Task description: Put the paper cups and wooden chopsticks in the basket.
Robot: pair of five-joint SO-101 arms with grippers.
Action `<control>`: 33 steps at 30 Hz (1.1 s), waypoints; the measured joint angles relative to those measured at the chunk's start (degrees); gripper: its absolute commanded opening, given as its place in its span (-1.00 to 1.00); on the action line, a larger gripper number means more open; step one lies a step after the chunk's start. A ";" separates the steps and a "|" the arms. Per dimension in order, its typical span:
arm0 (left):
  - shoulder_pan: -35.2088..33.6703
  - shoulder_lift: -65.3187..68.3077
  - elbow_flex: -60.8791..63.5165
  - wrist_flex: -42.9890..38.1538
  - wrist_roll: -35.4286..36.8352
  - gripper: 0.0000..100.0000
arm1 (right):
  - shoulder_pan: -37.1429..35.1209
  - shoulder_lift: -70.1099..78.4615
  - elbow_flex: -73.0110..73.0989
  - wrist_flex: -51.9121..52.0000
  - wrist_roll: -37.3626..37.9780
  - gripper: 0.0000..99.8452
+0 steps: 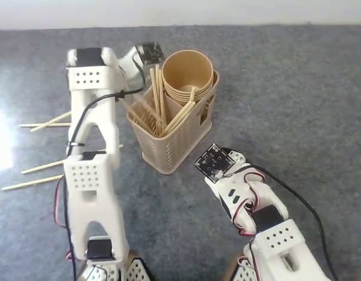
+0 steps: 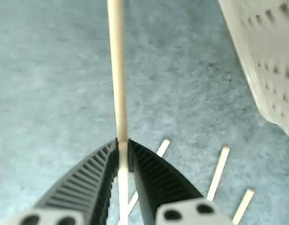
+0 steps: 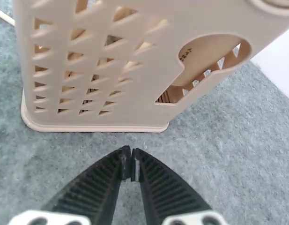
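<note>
1. My left gripper (image 2: 122, 143) is clamped on one wooden chopstick (image 2: 117, 70), pinched right at the fingertips. It is raised by the far corner of the basket (image 1: 180, 140), on the side away from the paper cups.
2. I judge this to be the carry-and-drop step for this stick. The paper cups (image 1: 188, 67) sit stacked in their compartment, and a bundle of chopsticks (image 1: 158, 111) leans in the one beside it.
3. The held chopstick's long axis runs across my fingers, sticking out on both sides of the pinch. It lies closer to level than upright, and its far end leaves my left wrist view. The basket wall shows just beside it there, so I cannot tell whether the tip has cleared the rim.
4. The next move calls for bringing the tip over the chopstick compartment. The stick should be tilted steep so it slides in among the others, and only then should I let go.
5. My right gripper (image 3: 131, 152) is closed on nothing, low over the table and near the basket's side wall.
6. Several loose chopsticks (image 1: 44, 123) lie flat on the table well apart from the basket, so more pickups remain.
</note>
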 measured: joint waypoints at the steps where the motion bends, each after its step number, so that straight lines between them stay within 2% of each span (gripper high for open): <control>1: -0.26 -1.58 0.00 0.00 0.44 -0.98 | 0.00 0.00 0.00 0.00 0.00 -0.99; 12: -2.20 -17.85 0.00 0.09 8.79 -0.98 | 0.00 0.00 0.00 0.00 0.00 -0.99; 21: -0.53 -36.66 -0.09 0.18 21.27 -0.98 | 0.00 0.00 0.00 0.00 0.00 -0.99; 27: 1.76 -49.49 -1.23 0.35 32.53 -0.98 | 0.18 0.00 0.62 -0.53 0.00 -0.99; 33: 5.80 -61.01 -1.41 0.00 51.25 -0.98 | 0.00 0.00 1.05 -0.53 0.00 -0.99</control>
